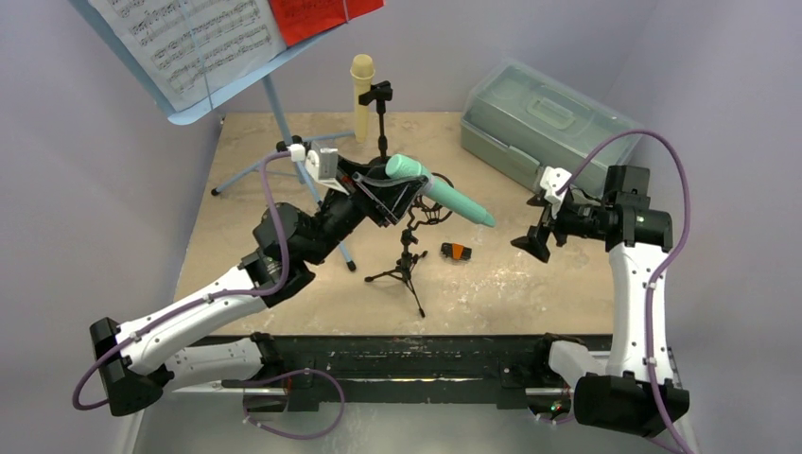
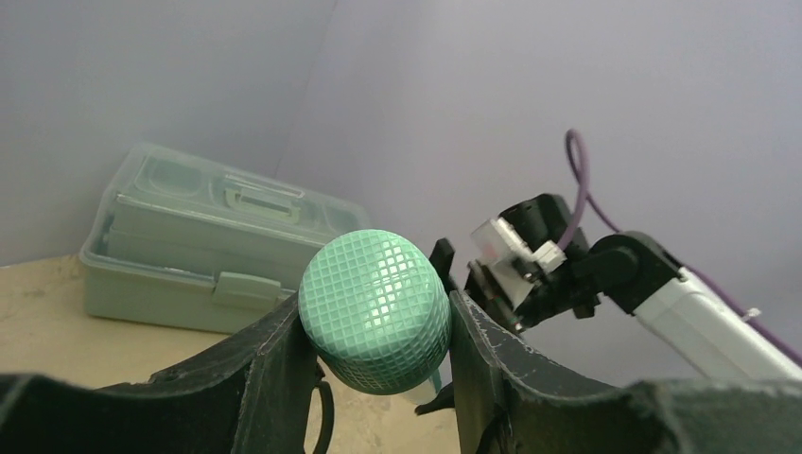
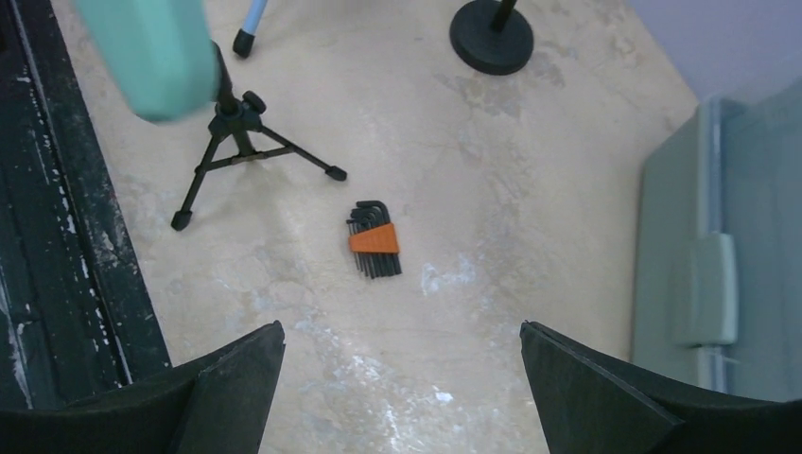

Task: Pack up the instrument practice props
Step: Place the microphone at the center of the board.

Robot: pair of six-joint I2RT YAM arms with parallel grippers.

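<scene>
My left gripper is shut on the mesh head of the teal toy microphone, and its fingers press both sides of that head. The microphone is tilted, handle pointing right and down, just above the small black tripod mic holder. Whether it touches the holder's clip I cannot tell. The cream microphone stands upright in a black holder at the back. The pale-blue sheet-music rack carries white pages and a red page. My right gripper hovers open over bare table.
A translucent grey-green case sits shut at the back right, also at the case's edge. An orange-banded hex key set lies between the tripod and the case. A round black stand base and the rack's blue leg are behind.
</scene>
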